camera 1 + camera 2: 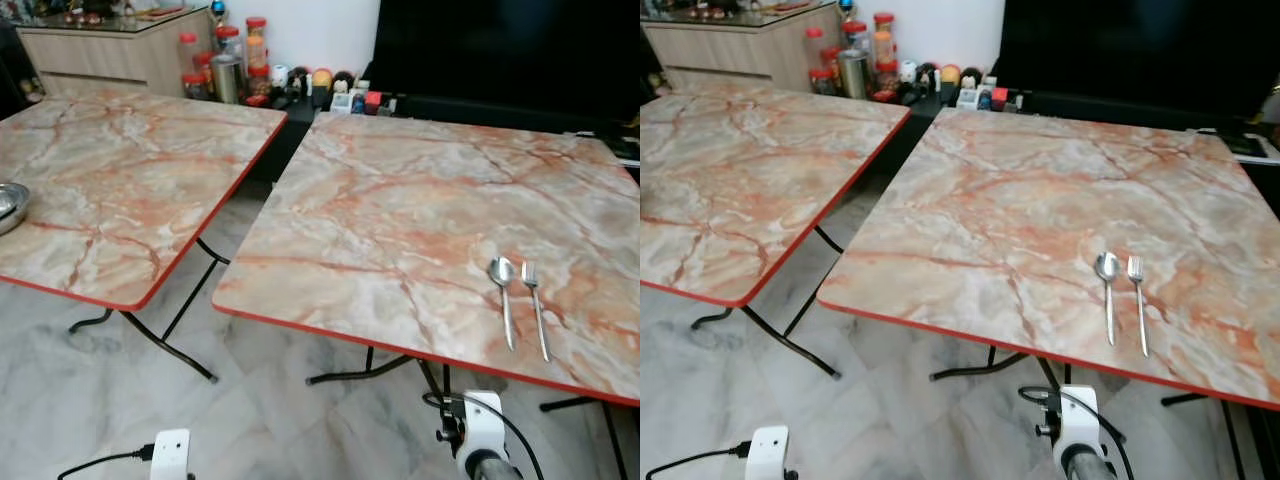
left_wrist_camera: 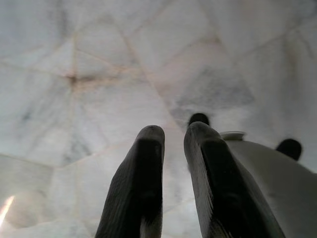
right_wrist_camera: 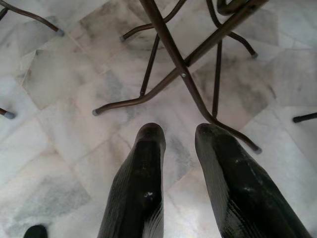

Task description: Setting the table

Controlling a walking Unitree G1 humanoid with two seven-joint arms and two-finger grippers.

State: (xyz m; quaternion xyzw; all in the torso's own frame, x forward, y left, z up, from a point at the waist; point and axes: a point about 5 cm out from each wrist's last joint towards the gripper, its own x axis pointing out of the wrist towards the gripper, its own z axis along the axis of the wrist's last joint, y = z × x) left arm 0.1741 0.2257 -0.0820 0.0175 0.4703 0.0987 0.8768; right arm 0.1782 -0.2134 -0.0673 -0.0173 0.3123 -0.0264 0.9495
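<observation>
Two marble-patterned counters with red edges stand side by side on a pale marble floor. On the right counter, near its front right corner, a spoon and a fork lie parallel, just beside each other, spoon to the left, handles toward the robot. At the left counter, a metal bowl sits at the far left edge, partly cut off by the frame. Jars and small bottles crowd the wall behind, next to a wooden cabinet.

Both arms hang low. The left gripper points at bare floor, its jaws a narrow gap apart and holding nothing. The right gripper hangs over the floor in front of the right counter's dark folding legs, its jaws slightly parted and empty.
</observation>
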